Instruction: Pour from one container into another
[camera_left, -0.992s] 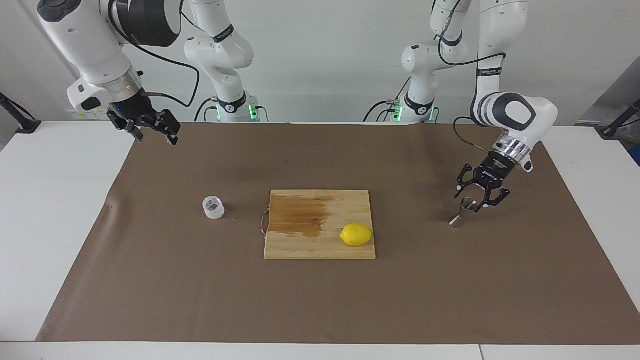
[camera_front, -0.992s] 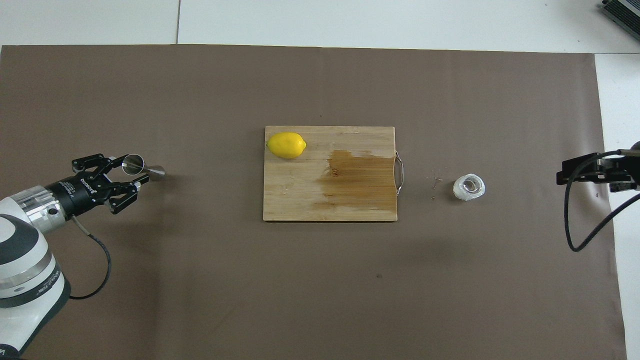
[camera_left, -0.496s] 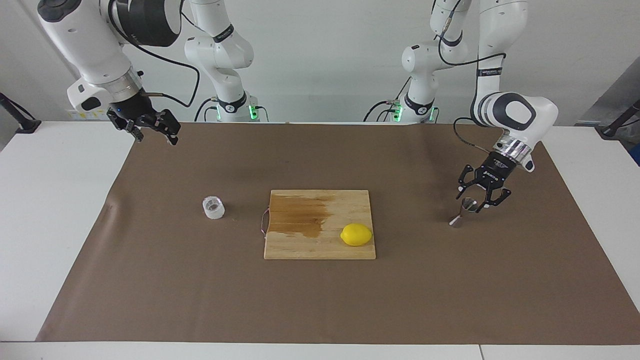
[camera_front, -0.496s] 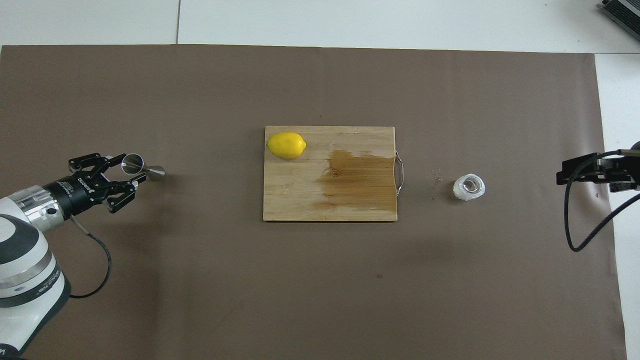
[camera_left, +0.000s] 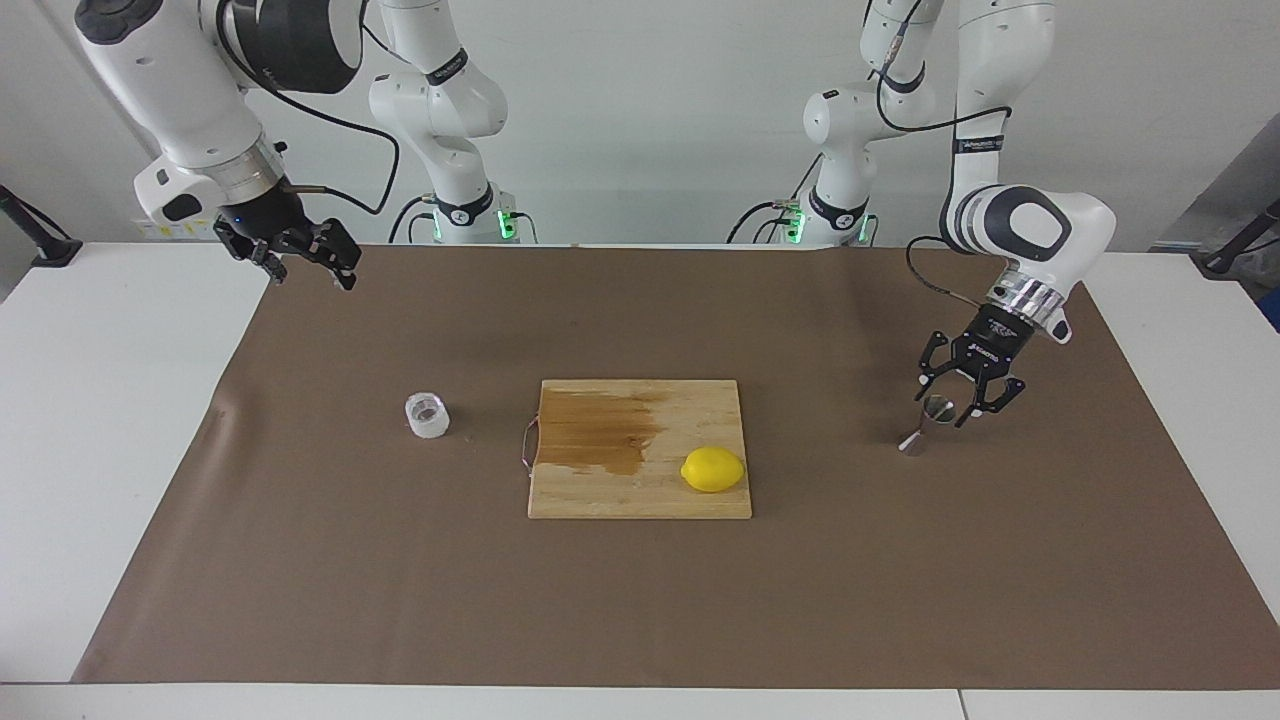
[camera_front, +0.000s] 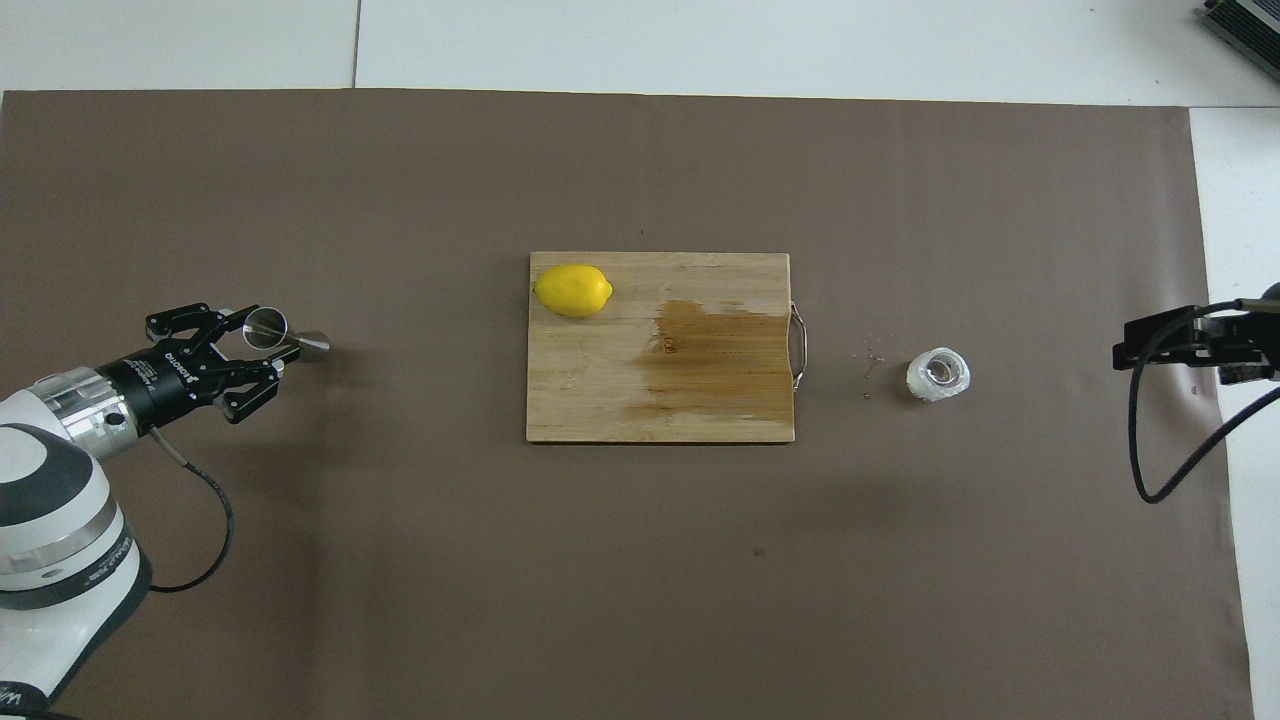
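**Facing view.** A small clear cup is seen standing upright on the brown paper mat, left of centre in the frame, just beside the handled end of a wooden cutting board. A dark wet stain is spread over the board's upper left part, and a lemon is placed near its lower right corner. At the right of the frame, a steel jigger is seen standing on the mat, well apart from the board. The left gripper is lowered over the jigger. Its fingers are held apart, one on either side of the upper cone, and contact with the metal cannot be made out. At the upper left of the frame, the right gripper is held in the air over the mat's corner, its fingers spread wide with nothing between them. That arm is shown waiting.

**Overhead view.** The cup is seen right of centre, by the board's metal handle. The lemon is shown at the board's upper left corner. The jigger is found at the left of the frame, its open rim framed by the parted fingers of the left gripper. The right gripper is caught at the right edge of the frame, over the mat's border.
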